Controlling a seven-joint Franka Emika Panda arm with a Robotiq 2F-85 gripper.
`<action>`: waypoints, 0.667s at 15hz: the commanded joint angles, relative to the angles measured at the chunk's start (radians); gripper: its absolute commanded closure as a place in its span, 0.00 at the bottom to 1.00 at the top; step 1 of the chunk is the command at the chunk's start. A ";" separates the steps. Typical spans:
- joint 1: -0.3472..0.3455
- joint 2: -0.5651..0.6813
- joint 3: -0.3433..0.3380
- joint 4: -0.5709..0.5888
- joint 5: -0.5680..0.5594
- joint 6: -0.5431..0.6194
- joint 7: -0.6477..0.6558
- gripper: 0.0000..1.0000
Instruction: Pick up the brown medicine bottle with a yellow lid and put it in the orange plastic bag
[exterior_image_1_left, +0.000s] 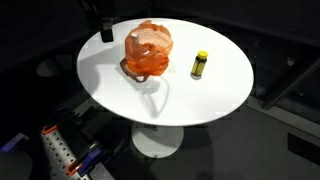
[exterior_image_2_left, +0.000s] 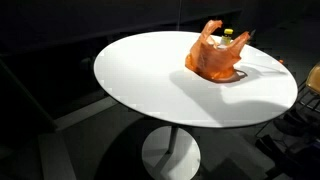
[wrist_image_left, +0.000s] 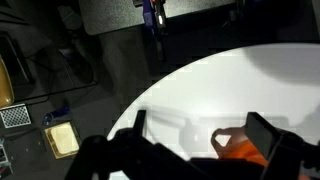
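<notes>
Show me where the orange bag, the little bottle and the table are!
orange bag (exterior_image_1_left: 148, 52), in an exterior view, on its crumpled middle.
bottle (exterior_image_1_left: 199, 66), in an exterior view, on its dark body.
table (exterior_image_1_left: 110, 75), in an exterior view, on its bare white top.

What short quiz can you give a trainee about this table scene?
1. True or false: the bottle is already inside the orange bag.
2. What does the gripper hold? A) the bottle B) the bag C) nothing
3. Fill in: the bag and the bottle rest on a round ___ table.

Key: 1 false, it stands beside the bag; 2 C, the jaws are open; 3 white.
</notes>
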 joint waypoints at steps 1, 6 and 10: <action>0.012 0.000 -0.011 0.002 -0.004 -0.002 0.004 0.00; -0.004 0.042 -0.012 0.074 -0.028 -0.022 0.025 0.00; -0.008 0.108 -0.013 0.184 -0.067 -0.051 0.033 0.00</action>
